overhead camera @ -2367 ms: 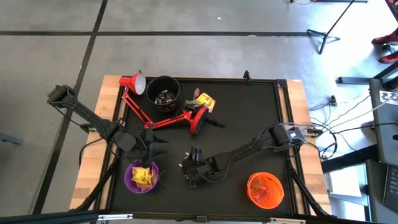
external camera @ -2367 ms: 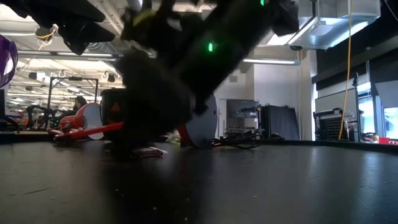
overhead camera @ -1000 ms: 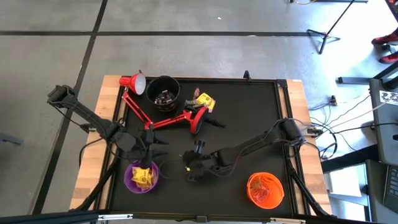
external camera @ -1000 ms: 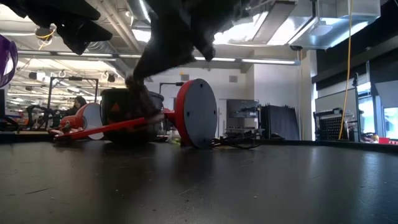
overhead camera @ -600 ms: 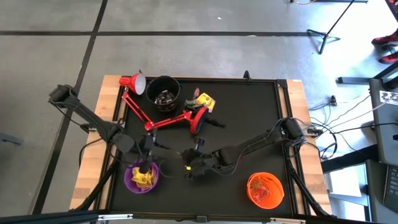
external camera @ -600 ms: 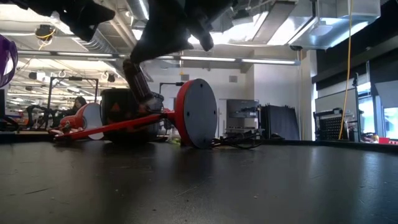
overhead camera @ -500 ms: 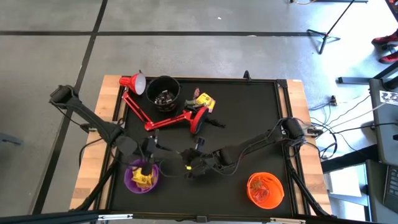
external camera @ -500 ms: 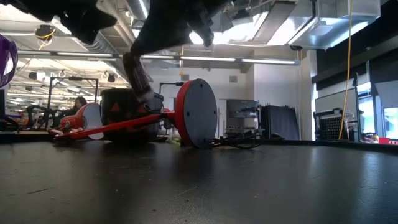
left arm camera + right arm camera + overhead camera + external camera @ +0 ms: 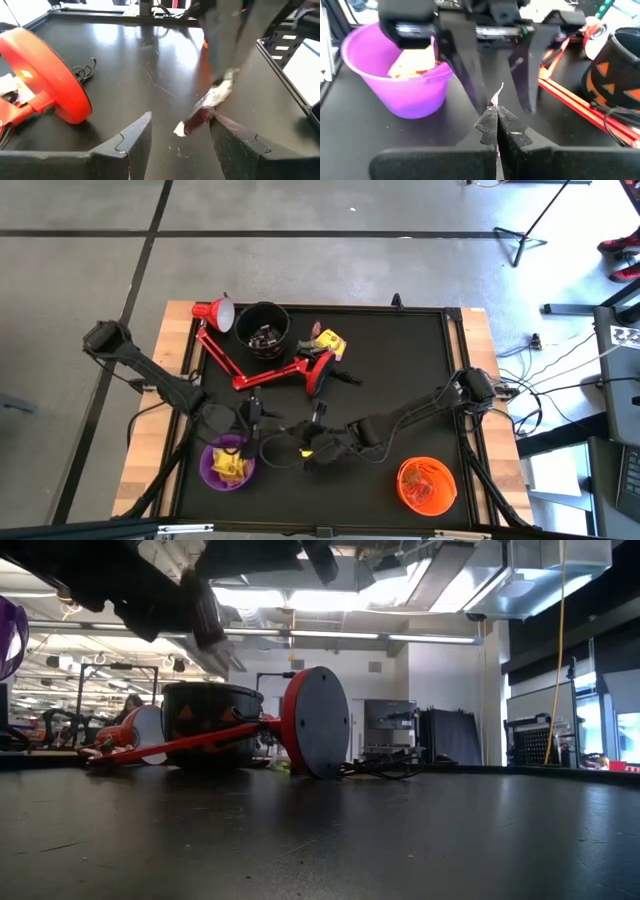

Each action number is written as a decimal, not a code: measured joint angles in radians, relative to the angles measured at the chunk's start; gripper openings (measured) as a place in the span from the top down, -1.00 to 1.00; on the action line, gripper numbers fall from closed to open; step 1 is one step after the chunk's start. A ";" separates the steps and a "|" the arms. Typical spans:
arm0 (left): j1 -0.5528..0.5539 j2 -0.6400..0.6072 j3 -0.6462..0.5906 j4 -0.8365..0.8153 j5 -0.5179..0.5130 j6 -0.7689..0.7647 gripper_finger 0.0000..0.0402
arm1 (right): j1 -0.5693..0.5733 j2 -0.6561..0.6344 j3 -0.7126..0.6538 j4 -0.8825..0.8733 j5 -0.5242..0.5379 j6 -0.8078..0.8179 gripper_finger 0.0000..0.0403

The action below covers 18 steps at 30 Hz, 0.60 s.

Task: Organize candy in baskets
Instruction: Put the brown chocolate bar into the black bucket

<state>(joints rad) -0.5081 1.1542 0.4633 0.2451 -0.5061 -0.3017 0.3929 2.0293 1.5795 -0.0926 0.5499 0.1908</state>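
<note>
Now my right gripper [image 9: 495, 122], pinching a dark candy [image 9: 205, 107], has reached my left gripper's [image 9: 180, 132] spread fingers, beside the purple bucket [image 9: 407, 95].

This is a big robotics lab or workshop: a concrete floor [image 9: 300, 270] with taped lines, ceiling strip lights [image 9: 330, 637], equipment racks [image 9: 440, 740] and cables [image 9: 520, 350] around the table [image 9: 180, 360].

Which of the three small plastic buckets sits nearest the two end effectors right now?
The purple round plastic bucket, holding yellow-wrapped candy, at the table's front left. The black bucket stands at the back by the red lamp, the orange bucket at the front right.
</note>
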 joint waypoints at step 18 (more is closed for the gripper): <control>0.006 0.006 0.000 0.117 0.100 0.076 0.10 | -0.003 0.000 0.000 0.099 0.008 -0.043 1.00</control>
<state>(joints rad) -0.5022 1.1598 0.4633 0.3626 -0.4065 -0.2253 0.3901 2.0293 1.5795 0.0068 0.5579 0.1482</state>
